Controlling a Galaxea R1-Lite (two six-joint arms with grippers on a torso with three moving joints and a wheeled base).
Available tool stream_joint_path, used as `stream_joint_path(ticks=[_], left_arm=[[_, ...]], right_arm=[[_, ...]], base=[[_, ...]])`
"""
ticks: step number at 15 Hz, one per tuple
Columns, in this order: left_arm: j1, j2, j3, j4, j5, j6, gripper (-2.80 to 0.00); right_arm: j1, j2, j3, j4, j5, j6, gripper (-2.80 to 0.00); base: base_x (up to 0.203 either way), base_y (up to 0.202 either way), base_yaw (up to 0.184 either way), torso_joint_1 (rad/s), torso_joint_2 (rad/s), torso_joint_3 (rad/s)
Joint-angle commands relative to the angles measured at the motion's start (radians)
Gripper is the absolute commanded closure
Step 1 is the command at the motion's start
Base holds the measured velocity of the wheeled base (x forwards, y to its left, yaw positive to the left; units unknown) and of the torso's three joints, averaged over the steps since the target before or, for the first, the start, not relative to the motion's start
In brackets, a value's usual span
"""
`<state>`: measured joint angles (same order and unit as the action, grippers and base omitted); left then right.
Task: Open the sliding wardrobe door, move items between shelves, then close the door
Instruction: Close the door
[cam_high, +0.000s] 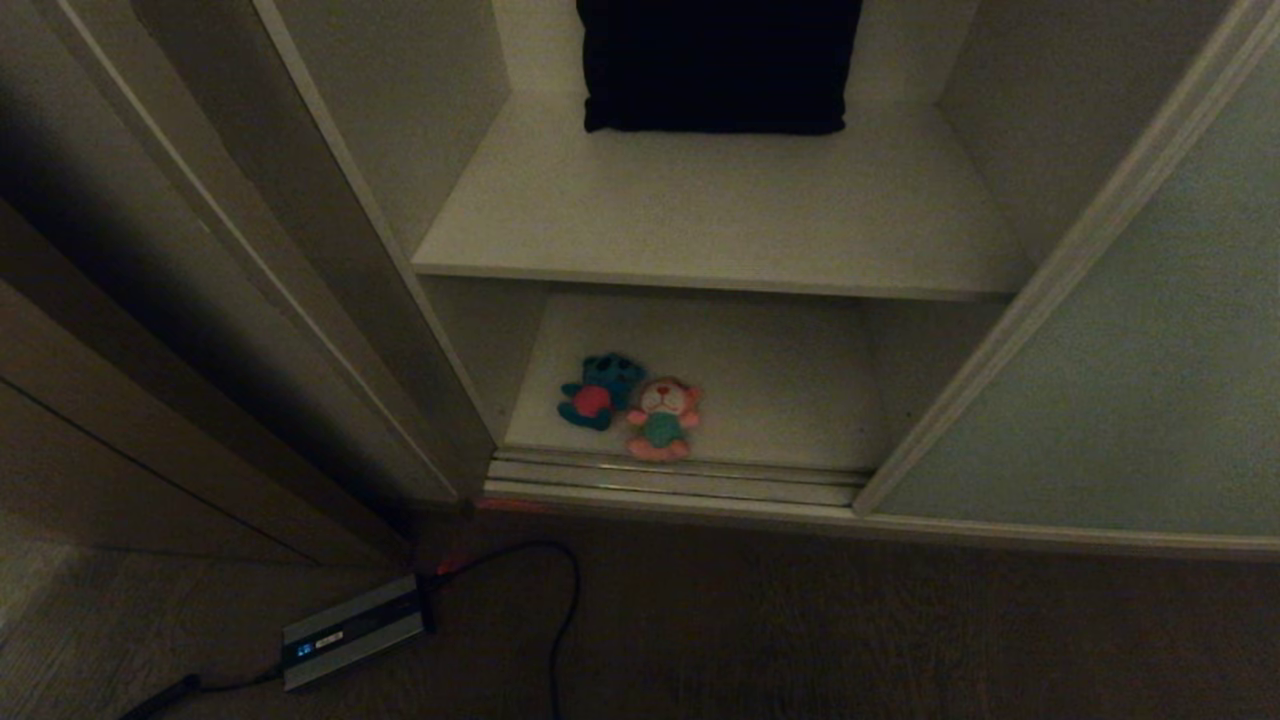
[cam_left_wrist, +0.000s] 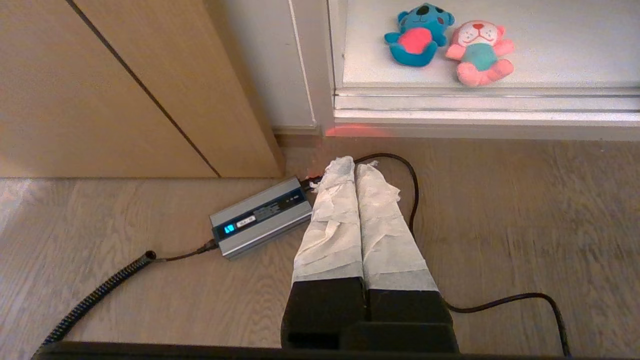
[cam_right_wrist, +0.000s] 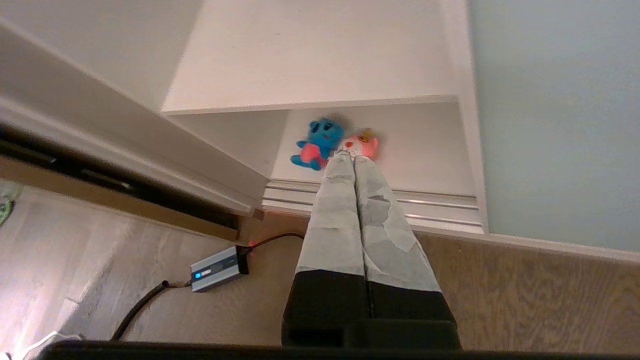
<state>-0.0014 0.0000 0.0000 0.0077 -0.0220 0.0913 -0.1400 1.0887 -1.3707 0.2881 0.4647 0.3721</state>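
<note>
The sliding wardrobe door (cam_high: 1130, 350) stands slid to the right, leaving the shelves exposed. On the lower shelf (cam_high: 780, 390), near its front left, lie a teal plush toy (cam_high: 598, 390) with a red belly and, touching it, a pink plush toy (cam_high: 662, 418) with a teal belly. The upper shelf (cam_high: 720, 220) is bare at its front. Neither gripper shows in the head view. My right gripper (cam_right_wrist: 348, 156) is shut and empty above the floor, its tips lined up with the pink toy (cam_right_wrist: 365, 145) beside the teal toy (cam_right_wrist: 317, 142). My left gripper (cam_left_wrist: 356, 164) is shut and empty, low over the floor.
A dark folded cloth (cam_high: 718, 65) lies at the back of the upper shelf. A ribbed metal floor track (cam_high: 680, 478) runs along the wardrobe's front. A grey power adapter (cam_high: 355, 630) and its black cable (cam_high: 565, 610) lie on the wooden floor. A brown wood panel (cam_high: 120, 420) stands left.
</note>
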Motion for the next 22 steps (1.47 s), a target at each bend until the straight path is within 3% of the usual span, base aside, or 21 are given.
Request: stream_joint_path(ticks=[1,14,22], left_arm=[[0.000,0.002,0.000,0.000,0.000,0.001,0.00],[0.000,0.002,0.000,0.000,-0.001,0.001,0.00],[0.000,0.002,0.000,0.000,-0.001,0.001,0.00]], right_arm=[[-0.007,0.094,-0.032,-0.003,0.000,0.003,0.00],[-0.007,0.297,-0.083,-0.158,-0.013,0.028,0.00],[-0.069,0.300,-0.076,-0.197,-0.009,0.024,0.00]], base=[[0.000,0.000,0.000,0.000,0.00,0.000],[0.000,0.000,0.000,0.000,0.00,0.000],[0.000,0.000,0.000,0.000,0.00,0.000]])
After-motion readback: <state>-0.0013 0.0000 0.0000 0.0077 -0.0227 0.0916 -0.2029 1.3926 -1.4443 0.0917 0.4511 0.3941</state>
